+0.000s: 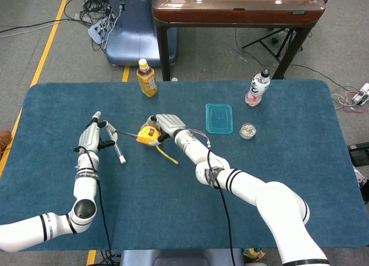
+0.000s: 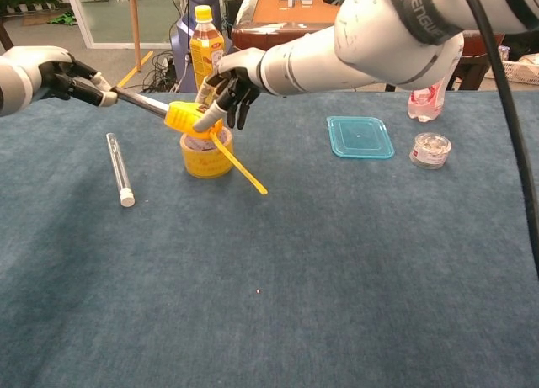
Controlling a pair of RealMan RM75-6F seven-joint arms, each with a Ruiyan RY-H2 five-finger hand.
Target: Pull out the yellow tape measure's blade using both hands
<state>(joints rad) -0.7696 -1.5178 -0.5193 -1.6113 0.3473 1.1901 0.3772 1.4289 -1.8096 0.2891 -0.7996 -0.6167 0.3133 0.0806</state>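
Nearest me on the blue table (image 2: 337, 279) is bare cloth, then a clear tube (image 2: 119, 167) with a white cap lying flat on my left side, well apart from the tape measure.

Next back, a yellow tape roll (image 2: 205, 157) stands on the table. The yellow tape measure (image 2: 190, 117) sits up just above that roll in the chest view; I can't tell if it rests on it or is lifted clear. In the head view the tape measure (image 1: 149, 135) is near table centre, slightly left.

My right hand (image 2: 226, 89) has its fingers wrapped over the tape measure body from the right, so it's grasping the case. A yellow strap or strip (image 2: 240, 167) hangs down from the case at a slant toward me, its end on the table.

The blade (image 2: 139, 103) runs out of the case leftward, a short grey length, straight and taut. My left hand (image 2: 67, 79) is pinching the blade's far end between its fingertips, held above the table at the left edge of the chest view. In the head view the left hand (image 1: 94, 137) is well left of the case.

Further back right: a teal lid (image 2: 360, 137) lying flat, a small round jar (image 2: 430, 150) just beside it. Far edge: a yellow-capped drink bottle (image 2: 205, 45) behind the tape measure, and a clear water bottle (image 1: 258, 88) far right, both upright.
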